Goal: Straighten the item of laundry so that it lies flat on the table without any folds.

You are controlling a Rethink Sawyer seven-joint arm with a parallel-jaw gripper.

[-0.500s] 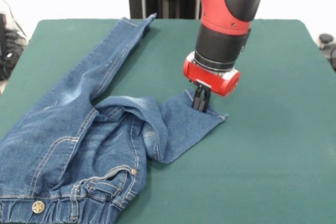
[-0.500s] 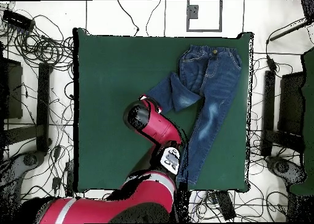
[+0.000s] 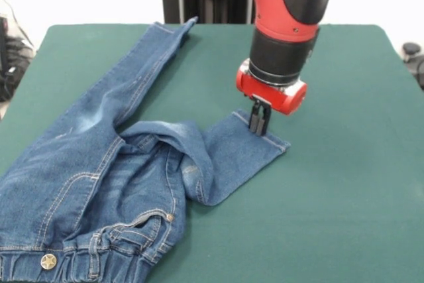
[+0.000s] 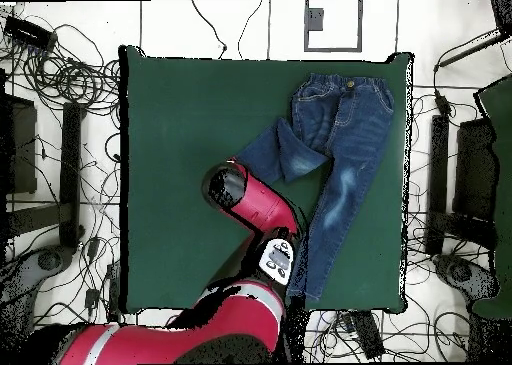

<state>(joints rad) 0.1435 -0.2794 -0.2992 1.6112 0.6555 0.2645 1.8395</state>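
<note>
On the green table (image 3: 344,183), jaws pinched together on the jeans' (image 3: 99,164) hem

Jeans (image 3: 99,164) on table (image 3: 344,183); hand (image 3: 259,124) at hem.

Front view sits low and close across the table (image 3: 344,217); overhead looks straight down, sharing it.

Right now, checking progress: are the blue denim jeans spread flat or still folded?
Still folded. One leg of the blue denim jeans lies straight; the other is bent sideways outward onto the table, its cuff under the claw.
</note>
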